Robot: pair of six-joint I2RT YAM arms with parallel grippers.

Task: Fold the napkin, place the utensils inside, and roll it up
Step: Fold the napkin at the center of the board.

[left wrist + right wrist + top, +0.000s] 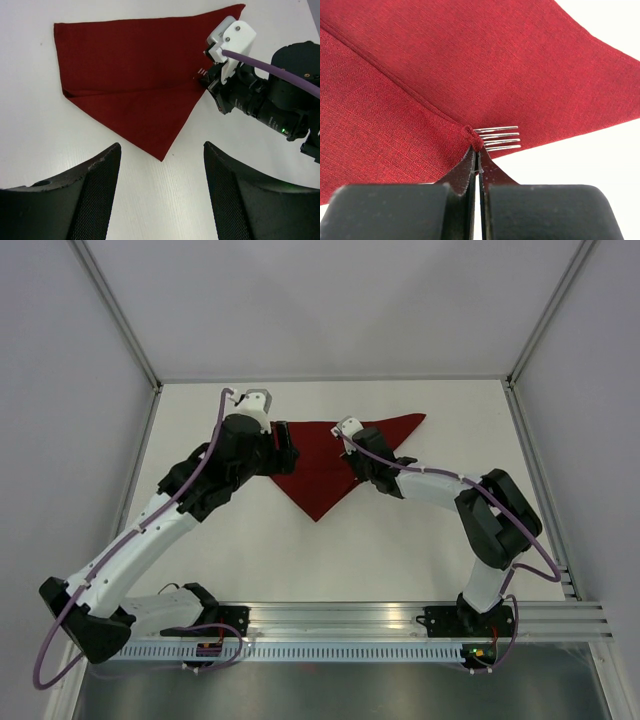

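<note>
The dark red napkin point(322, 472) lies flat, folded into a triangle with its point toward me; it also shows in the left wrist view point(125, 70) and the right wrist view point(470, 60). A flap is folded across its lower half. My right gripper point(346, 451) is shut on the tip of that flap point(475, 140), low on the cloth near its right edge. The fork's silver tines point(501, 138) stick out from under the flap beside the pinch and show faintly in the left wrist view point(201, 74); its handle is hidden. My left gripper point(287, 448) is open and empty over the napkin's left side.
White table point(400, 550) with grey walls on three sides. The metal rail point(400, 620) carrying the arm bases runs along the near edge. The right arm point(270, 100) reaches in over the napkin's right side.
</note>
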